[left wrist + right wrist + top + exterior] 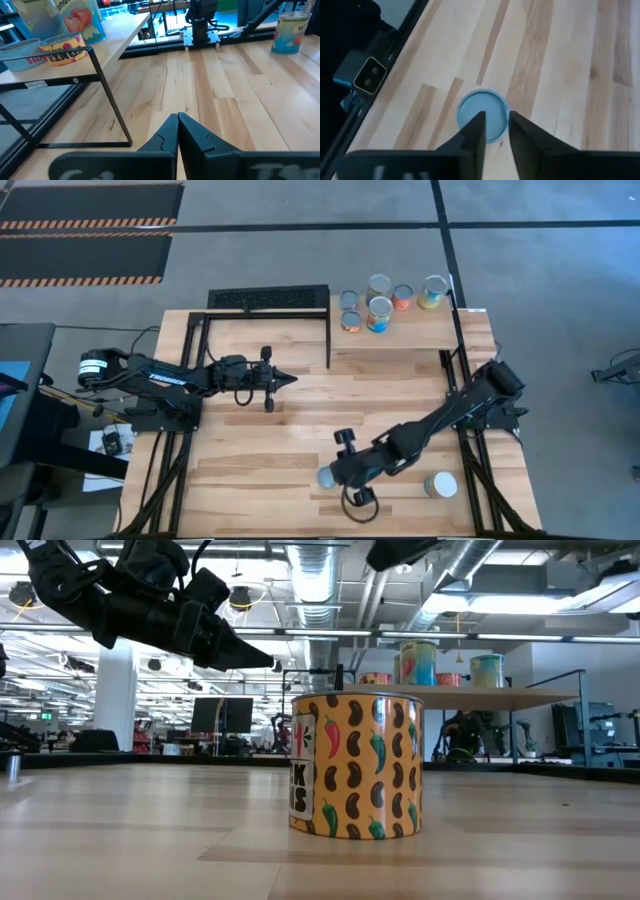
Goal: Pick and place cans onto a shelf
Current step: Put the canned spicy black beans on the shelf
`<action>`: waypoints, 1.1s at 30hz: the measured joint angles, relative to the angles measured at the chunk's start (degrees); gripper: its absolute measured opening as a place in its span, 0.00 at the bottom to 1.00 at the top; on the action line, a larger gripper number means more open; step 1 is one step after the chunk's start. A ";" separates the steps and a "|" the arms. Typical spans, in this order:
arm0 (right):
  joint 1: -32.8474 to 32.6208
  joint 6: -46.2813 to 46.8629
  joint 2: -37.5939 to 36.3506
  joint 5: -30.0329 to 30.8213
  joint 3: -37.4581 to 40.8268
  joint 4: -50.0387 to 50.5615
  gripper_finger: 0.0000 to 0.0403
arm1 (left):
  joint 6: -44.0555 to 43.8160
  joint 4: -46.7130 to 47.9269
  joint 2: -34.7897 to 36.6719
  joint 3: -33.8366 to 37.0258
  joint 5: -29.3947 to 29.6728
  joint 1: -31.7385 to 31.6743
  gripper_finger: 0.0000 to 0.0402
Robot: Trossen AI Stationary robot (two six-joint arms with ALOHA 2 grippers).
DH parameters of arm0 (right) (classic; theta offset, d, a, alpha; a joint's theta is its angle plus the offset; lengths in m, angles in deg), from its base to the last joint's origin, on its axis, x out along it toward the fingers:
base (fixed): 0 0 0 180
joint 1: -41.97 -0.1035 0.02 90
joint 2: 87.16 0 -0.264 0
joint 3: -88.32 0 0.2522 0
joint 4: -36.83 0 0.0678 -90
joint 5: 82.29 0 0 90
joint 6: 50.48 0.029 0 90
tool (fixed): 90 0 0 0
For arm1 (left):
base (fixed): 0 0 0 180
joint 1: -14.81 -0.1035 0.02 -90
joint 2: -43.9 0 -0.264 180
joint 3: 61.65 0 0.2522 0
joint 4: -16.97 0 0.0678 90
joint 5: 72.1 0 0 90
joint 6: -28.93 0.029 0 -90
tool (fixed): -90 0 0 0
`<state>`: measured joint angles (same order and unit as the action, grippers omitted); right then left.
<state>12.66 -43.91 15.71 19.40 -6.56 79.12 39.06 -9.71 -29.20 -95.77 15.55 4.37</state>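
Several cans (379,313) stand on the shelf (470,335), a pale board on a black frame at the table's far right; they also show in the low view (418,661) and the left wrist view (65,50). One blue-topped can (328,477) stands on the table near the front edge, and my right gripper (338,472) hovers over its top (482,115) with a narrow gap between the fingers (495,125). A second can (440,485) stands to its right. A can with an orange bean-and-pepper label (355,765) stands close in the low view. My left gripper (290,380) is shut and empty above mid-table.
A black metal frame (270,300) with a dark grille stands at the far middle, left of the shelf. The shelf's black legs (107,95) reach down to the tabletop. Bare planks (260,450) lie between the two arms.
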 joint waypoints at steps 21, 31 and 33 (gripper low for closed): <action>-3.77 -4.09 13.53 0.21 -7.79 5.21 0.43 | -0.17 1.24 -0.02 -0.04 -0.03 0.00 0.00; -1.32 -5.32 16.36 -2.10 -7.85 5.18 0.25 | -0.13 1.93 -0.04 -0.04 -0.02 0.00 0.00; -0.95 -5.29 16.11 -2.58 -7.87 5.76 0.17 | -0.15 1.87 -0.02 -0.04 0.20 0.00 0.00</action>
<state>11.71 -49.20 31.81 16.81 -14.43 84.87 38.91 -7.84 -29.23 -95.82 15.75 4.37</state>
